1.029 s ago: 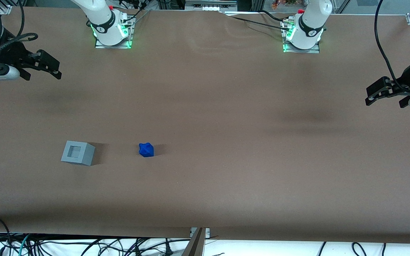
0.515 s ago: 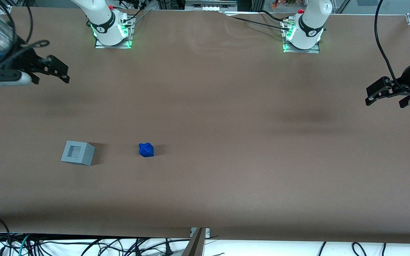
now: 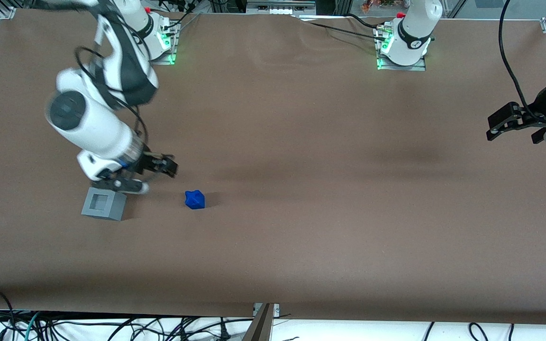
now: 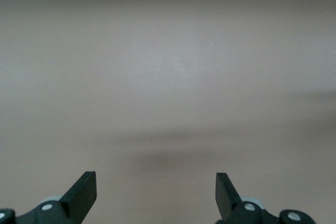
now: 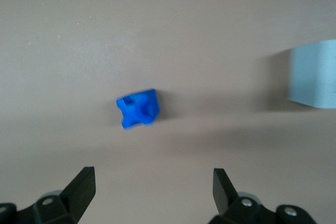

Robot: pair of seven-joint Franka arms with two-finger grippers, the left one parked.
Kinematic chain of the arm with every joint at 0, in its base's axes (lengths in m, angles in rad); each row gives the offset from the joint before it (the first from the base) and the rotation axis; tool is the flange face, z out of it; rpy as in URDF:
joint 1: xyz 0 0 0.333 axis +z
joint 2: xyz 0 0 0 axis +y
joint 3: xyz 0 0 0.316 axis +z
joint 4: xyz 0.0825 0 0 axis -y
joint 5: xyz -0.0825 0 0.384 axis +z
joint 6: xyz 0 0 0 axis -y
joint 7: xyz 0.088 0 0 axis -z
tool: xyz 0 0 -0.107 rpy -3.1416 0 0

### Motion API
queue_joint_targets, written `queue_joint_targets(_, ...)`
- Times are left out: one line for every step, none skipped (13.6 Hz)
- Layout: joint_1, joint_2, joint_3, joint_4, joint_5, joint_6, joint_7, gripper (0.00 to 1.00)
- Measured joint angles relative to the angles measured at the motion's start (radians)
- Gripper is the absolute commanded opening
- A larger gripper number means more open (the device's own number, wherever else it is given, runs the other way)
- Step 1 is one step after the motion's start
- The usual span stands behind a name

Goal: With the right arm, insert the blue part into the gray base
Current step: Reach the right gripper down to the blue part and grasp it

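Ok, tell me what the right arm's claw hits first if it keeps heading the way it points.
Probably the blue part: the open claw frames it between its fingers, with bare table before it. The gray base sits off that line. Depth is unclear.

brown table, gray base, blue part

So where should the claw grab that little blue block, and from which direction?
Probably from straight above, pinching two opposing flat facets of the blue part. It lies alone on the table, apart from the gray base, so both fingers have room. Its sides are angular, so slanted faces may slip. The gripper is open, above the table between base and part.
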Motion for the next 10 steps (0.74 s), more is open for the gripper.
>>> queue_joint_targets(0.012, 0.048, 0.0, 0.001, 0.0, 0.051, 0.019, 0.99)
queue_joint_targets(0.02, 0.087, 0.0, 0.003, 0.0, 0.09, 0.031, 0.99)
queue_joint_targets(0.025, 0.116, 0.0, 0.006, 0.0, 0.121, 0.037, 0.99)
queue_joint_targets(0.03, 0.14, 0.0, 0.01, 0.0, 0.151, 0.042, 0.99)
queue_joint_targets(0.034, 0.16, 0.0, 0.013, 0.0, 0.18, 0.047, 0.98)
queue_joint_targets(0.037, 0.176, 0.0, 0.013, 0.0, 0.204, 0.049, 0.96)
queue_joint_targets(0.039, 0.19, 0.0, 0.014, 0.0, 0.221, 0.05, 0.95)
queue_joint_targets(0.039, 0.199, 0.0, 0.014, 0.0, 0.231, 0.05, 0.94)
queue_joint_targets(0.039, 0.208, 0.0, 0.015, 0.0, 0.244, 0.05, 0.92)
queue_joint_targets(0.039, 0.216, 0.0, 0.015, -0.001, 0.259, 0.05, 0.89)
